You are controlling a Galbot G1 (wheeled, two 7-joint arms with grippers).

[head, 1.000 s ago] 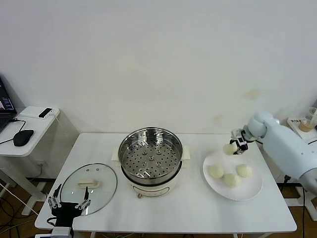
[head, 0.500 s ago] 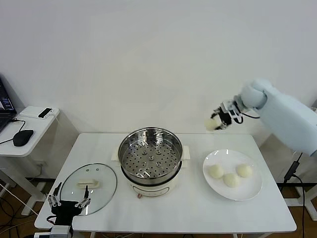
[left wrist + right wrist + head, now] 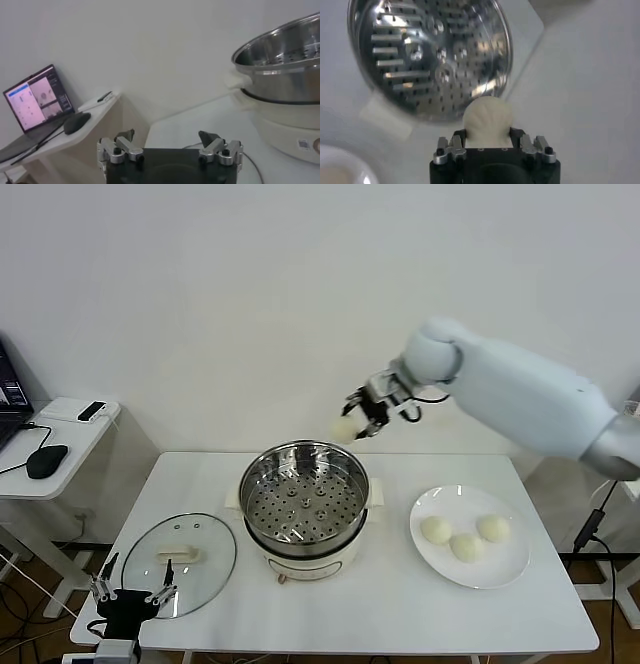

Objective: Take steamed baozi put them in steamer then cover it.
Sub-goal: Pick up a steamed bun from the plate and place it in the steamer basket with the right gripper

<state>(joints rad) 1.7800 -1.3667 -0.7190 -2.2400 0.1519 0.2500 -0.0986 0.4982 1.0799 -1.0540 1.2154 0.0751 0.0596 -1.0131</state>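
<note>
My right gripper (image 3: pixel 352 422) is shut on a cream-white baozi (image 3: pixel 345 428) and holds it in the air above the far right rim of the steamer (image 3: pixel 304 502). The right wrist view shows the baozi (image 3: pixel 488 121) between the jaws with the perforated tray (image 3: pixel 427 55) below. Three more baozi (image 3: pixel 463 537) lie on the white plate (image 3: pixel 500 568). The glass cover (image 3: pixel 180 561) with its cream handle lies flat on the table, left of the steamer. My left gripper (image 3: pixel 128 597) is open and empty at the table's front left edge, just in front of the cover.
A side table (image 3: pixel 55 434) with a mouse, a laptop and a phone stands at the far left; it also shows in the left wrist view (image 3: pixel 60 135). A cup (image 3: pixel 625 427) stands on a shelf at the far right.
My right gripper has lifted a baozi from the plate and carried it up and left, from over the plate to above the steamer's far rim. The left arm has barely moved.
</note>
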